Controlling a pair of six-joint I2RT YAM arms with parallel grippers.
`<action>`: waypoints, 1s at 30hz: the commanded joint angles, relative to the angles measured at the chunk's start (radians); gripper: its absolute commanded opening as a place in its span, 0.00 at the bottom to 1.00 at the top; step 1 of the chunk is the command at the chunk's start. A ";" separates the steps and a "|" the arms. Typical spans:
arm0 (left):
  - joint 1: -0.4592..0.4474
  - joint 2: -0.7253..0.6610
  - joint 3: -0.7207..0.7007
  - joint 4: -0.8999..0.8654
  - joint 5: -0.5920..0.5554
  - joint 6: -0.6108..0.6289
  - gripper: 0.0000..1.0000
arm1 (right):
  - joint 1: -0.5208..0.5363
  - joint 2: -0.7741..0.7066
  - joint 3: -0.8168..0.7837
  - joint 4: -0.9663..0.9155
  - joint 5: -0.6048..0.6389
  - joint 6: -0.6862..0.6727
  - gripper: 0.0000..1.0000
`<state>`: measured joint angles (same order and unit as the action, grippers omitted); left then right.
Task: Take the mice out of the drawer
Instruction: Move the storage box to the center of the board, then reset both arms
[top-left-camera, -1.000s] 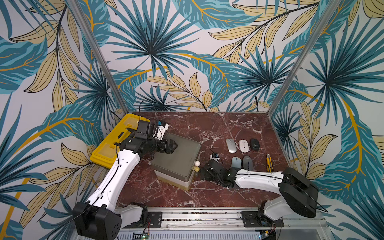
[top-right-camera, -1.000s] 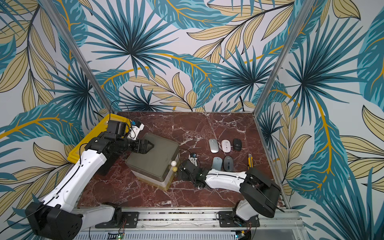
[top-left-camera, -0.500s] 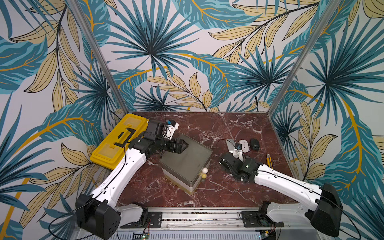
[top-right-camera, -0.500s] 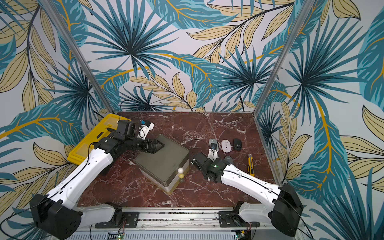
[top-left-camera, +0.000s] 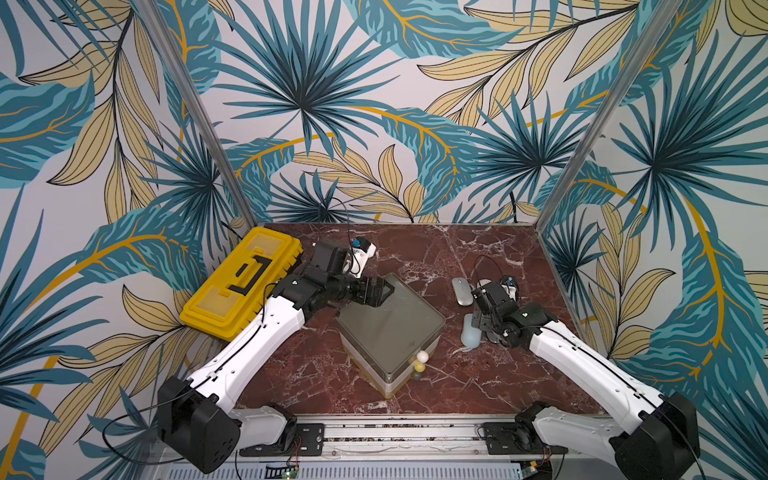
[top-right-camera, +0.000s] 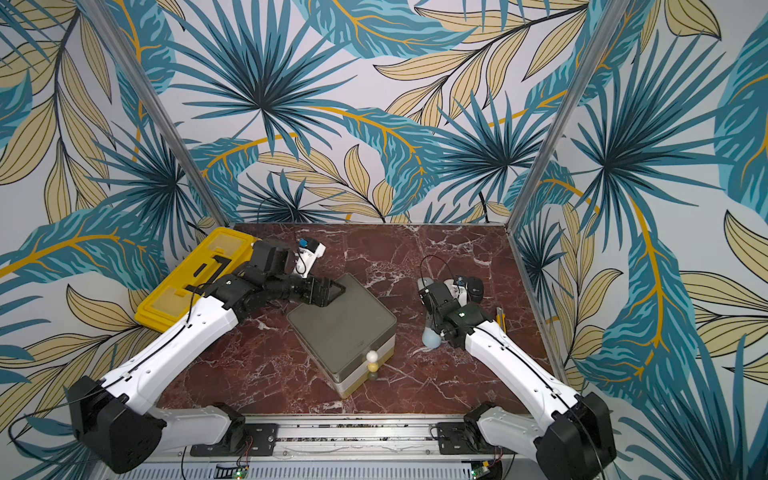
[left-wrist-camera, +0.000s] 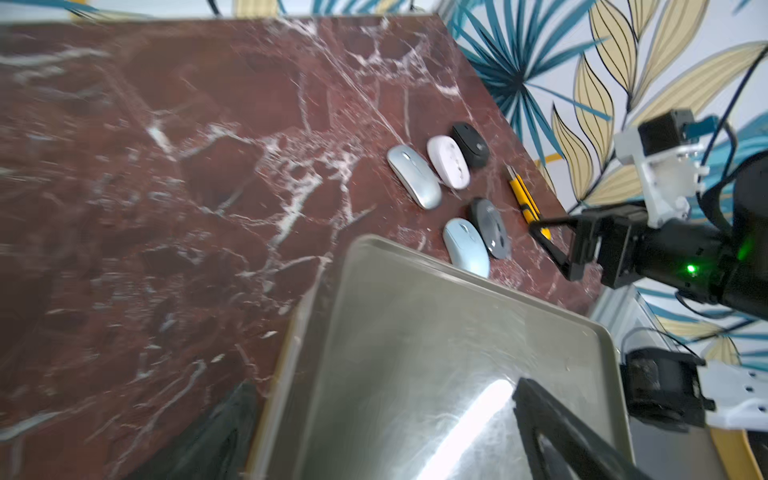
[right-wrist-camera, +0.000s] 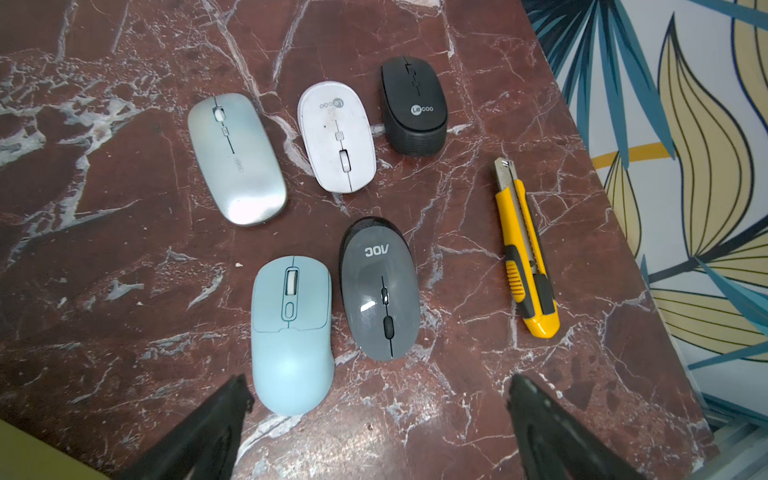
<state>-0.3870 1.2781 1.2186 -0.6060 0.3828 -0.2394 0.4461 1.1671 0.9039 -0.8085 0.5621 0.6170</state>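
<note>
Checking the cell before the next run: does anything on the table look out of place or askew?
The drawer box sits turned cornerwise on the table, and a utility knife lies beside the five mice, its metal tip showing.

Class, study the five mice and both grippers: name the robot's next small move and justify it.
Probably withdraw the right gripper, open and empty: the silver, white, black, pale blue and dark grey mice all lie on the table already, outside the drawer unit.
</note>
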 joint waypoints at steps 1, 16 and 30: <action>0.161 -0.036 0.094 -0.043 -0.112 0.030 1.00 | -0.053 -0.006 0.013 0.047 -0.067 -0.090 0.99; 0.388 0.025 -0.610 0.881 -0.603 0.159 1.00 | -0.382 0.053 0.124 0.016 -0.298 -0.284 0.99; 0.411 0.290 -0.874 1.625 -0.368 0.240 1.00 | -0.506 0.053 0.071 0.220 -0.269 -0.298 0.99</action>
<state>0.0151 1.5333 0.4328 0.7517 -0.0490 -0.0257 -0.0494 1.2385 1.0103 -0.6724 0.2737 0.3397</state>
